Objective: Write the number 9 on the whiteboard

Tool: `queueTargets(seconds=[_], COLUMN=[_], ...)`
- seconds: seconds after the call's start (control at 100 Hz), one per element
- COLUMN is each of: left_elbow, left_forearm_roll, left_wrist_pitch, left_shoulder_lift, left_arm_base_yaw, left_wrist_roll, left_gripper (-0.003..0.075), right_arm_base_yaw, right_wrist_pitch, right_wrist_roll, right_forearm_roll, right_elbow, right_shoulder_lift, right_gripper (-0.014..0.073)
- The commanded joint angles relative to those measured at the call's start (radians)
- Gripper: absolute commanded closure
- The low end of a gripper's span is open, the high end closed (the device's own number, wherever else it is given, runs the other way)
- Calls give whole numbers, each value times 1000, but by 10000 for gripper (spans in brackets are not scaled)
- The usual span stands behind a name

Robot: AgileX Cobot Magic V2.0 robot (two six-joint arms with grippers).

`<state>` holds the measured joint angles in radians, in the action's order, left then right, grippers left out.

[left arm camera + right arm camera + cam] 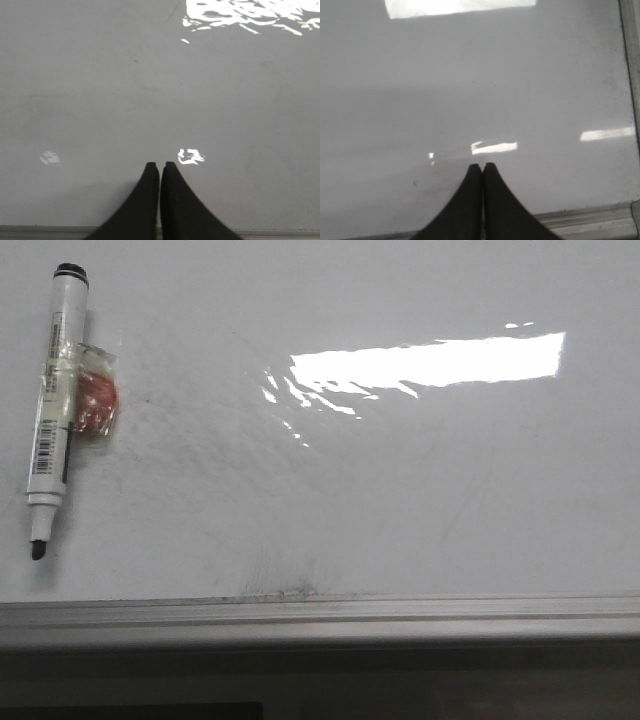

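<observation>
At the bottom of the front view a dark strip runs along the frame's lower edge, and just above it lies the grey metal edge rail point(320, 612) of the whiteboard point(400, 500). Where the board meets the rail, a little left of centre, there is a patch of dark grey smudging point(285, 585). No drawn figure shows on the board in any view; the number 9 is not there, only faint grey erase marks.

At the left of the frame a marker pen point(55, 405) lies on the board, roughly upright in the picture, its uncapped black tip point(38, 550) pointing toward the lower edge and its black end cap toward the upper left corner. The barrel is white with a barcode label. A small red object point(97, 400) in clear wrapping or tape is fixed to the barrel's right side, about a third of the way down.

Farther up, right of centre, a bright glare patch point(430, 362) stretches across the glossy surface, with ragged broken glints at its left end.

Neither arm appears in the front view. In the left wrist view the left gripper point(160, 167) hangs over bare board with its two black fingers pressed together, nothing between them. In the right wrist view the right gripper point(482, 167) is likewise clenched and empty, near the board's rail and a corner of the frame.
</observation>
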<state>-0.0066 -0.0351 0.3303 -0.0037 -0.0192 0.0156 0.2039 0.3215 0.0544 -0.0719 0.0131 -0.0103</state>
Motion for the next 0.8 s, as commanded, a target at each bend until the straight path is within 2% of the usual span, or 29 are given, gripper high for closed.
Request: queueTargets(seconds=[0.0, 0.16, 0.3, 0.79], left_elbow=[40, 40, 40, 40], left_forearm_roll=[0, 0, 81, 81], left_wrist_pitch=[-47, -47, -47, -47], left_shoulder_lift=[-29, -29, -29, -29], left_arm_base_yaw=[2, 2, 2, 2], left_wrist_roll=[-4, -4, -4, -4], left_gripper=[741, 741, 741, 741], right_arm_base_yaw=[5, 5, 5, 5], right_wrist_pitch=[-24, -24, -24, -24], right_wrist_roll=[-8, -8, -8, -8], right_forearm_roll=[5, 5, 5, 5], right_elbow=[10, 10, 10, 10], right_shoulder_lift=[-22, -22, -22, -22], right_gripper=[657, 657, 657, 657])
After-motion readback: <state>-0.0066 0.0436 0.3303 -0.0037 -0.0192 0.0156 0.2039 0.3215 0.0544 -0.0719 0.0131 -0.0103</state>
